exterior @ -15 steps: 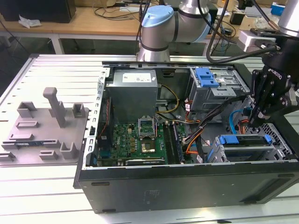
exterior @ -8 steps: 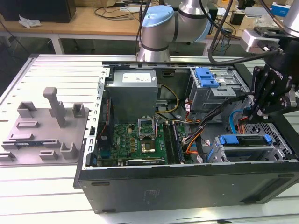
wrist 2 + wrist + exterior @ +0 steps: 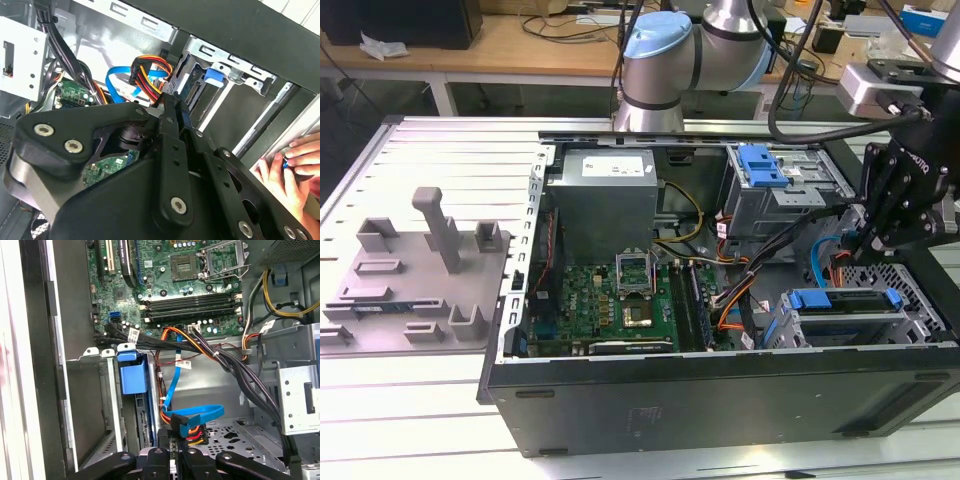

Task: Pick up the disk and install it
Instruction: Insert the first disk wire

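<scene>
The disk [image 3: 847, 322] sits in the drive cage at the front corner of the open computer case, on the exterior view's right, and its blue carrier bracket [image 3: 844, 298] runs across its upper edge. In the first wrist view the bracket's blue handle [image 3: 133, 373] stands at the cage mouth. The second wrist view has the bracket's blue tab [image 3: 212, 76] inside the silver cage. My gripper [image 3: 866, 240] hangs just above and behind the cage, over the orange and blue cables. Its fingers [image 3: 186, 460] are slightly apart, close to a blue cable plug [image 3: 181, 425].
A grey fixture [image 3: 420, 270] with upright posts lies on the table at the exterior view's left. A blue latch plate [image 3: 764, 166] sits on the rear bay. The motherboard [image 3: 610, 300] and cable bundles [image 3: 220, 357] fill the case. A person's hand [image 3: 285, 170] rests outside the case wall.
</scene>
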Available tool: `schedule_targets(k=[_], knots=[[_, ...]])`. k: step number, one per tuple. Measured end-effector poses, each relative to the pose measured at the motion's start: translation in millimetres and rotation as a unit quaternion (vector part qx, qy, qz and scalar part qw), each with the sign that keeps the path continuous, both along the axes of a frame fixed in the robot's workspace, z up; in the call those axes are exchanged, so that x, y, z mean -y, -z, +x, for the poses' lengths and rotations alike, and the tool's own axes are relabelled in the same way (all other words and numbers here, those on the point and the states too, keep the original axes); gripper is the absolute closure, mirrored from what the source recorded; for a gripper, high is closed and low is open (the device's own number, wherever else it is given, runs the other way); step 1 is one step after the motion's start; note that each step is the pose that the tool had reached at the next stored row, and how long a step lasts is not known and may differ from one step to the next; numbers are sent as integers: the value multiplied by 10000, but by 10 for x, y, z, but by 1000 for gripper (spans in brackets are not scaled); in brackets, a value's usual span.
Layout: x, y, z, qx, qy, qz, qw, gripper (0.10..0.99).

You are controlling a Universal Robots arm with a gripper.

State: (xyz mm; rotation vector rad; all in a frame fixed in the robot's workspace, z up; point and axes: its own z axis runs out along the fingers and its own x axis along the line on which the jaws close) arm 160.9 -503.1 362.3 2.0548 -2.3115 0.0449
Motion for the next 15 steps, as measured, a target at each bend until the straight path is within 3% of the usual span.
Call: schedule_targets(k=[4,10,15], knots=[[-6,0,3,-14,-69,-57,10000,922],[-9,-1,5,-12,-591,-105,9982,922],[-15,-1,18,-12,-669,-121,9977,922]])
